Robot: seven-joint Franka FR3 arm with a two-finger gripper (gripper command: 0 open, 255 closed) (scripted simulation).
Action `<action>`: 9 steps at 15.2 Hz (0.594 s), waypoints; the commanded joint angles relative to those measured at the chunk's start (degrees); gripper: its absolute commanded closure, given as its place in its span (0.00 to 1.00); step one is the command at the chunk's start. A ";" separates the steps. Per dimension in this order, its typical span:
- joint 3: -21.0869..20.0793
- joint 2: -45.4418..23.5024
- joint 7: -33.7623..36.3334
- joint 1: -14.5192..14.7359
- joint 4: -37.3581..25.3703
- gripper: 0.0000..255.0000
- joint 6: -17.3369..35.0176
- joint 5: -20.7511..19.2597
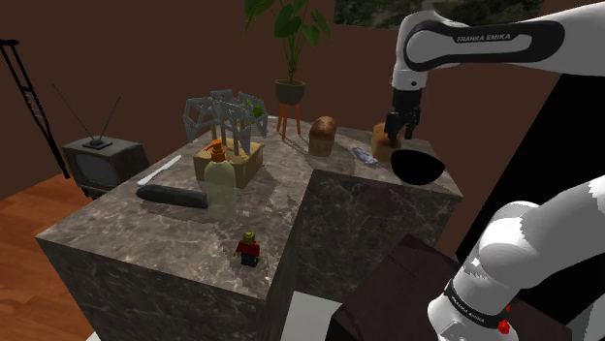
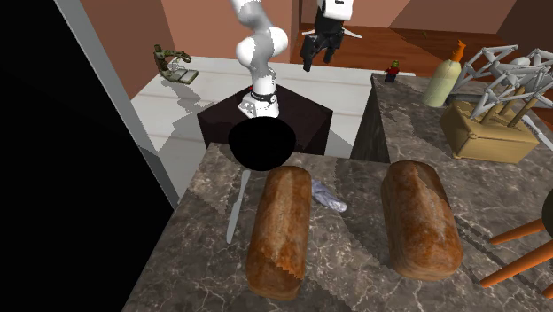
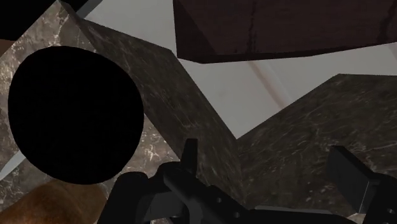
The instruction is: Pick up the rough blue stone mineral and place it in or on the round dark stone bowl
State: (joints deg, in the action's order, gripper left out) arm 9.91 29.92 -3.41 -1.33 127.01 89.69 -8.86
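Note:
The blue-grey mineral (image 1: pixel 365 155) lies on the marble counter (image 1: pixel 242 218) between two brown bread loaves; it lies between the same loaves in the second exterior view (image 2: pixel 328 197). The round black bowl (image 1: pixel 419 167) sits at the counter's corner nearest the stand, also seen from across the counter (image 2: pixel 261 144) and from the hand (image 3: pixel 76 114). My gripper (image 1: pixel 400 134) hangs open above the counter's inner corner, well clear of the counter (image 2: pixel 319 60). Its fingers (image 3: pixel 188 159) stand apart with nothing between them.
A second loaf (image 1: pixel 323 136) stands beside the mineral. A knife (image 2: pixel 237 206) lies beside the bowl. A soap bottle (image 1: pixel 219 179), a box with wire frames (image 1: pixel 229 136), a dark flat object (image 1: pixel 173 196) and a small toy figure (image 1: pixel 248 250) stand further along the counter.

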 commanded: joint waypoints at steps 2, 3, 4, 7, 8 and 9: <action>2.32 -5.66 -2.38 -0.39 -2.41 0.00 3.28 -0.37; 3.06 -7.70 -3.20 -0.51 -3.52 0.00 4.20 -0.34; 3.79 -9.77 -4.02 -0.61 -4.70 0.00 5.07 -0.25; 5.83 -16.15 -6.61 -1.01 -8.67 0.00 7.35 0.42; 6.45 -18.34 -7.51 -1.18 -10.14 0.00 8.00 0.77; 7.05 -20.55 -8.42 -1.36 -11.69 0.00 8.58 1.20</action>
State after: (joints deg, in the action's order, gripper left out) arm 16.44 11.75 -10.99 -2.61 117.28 97.93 -8.11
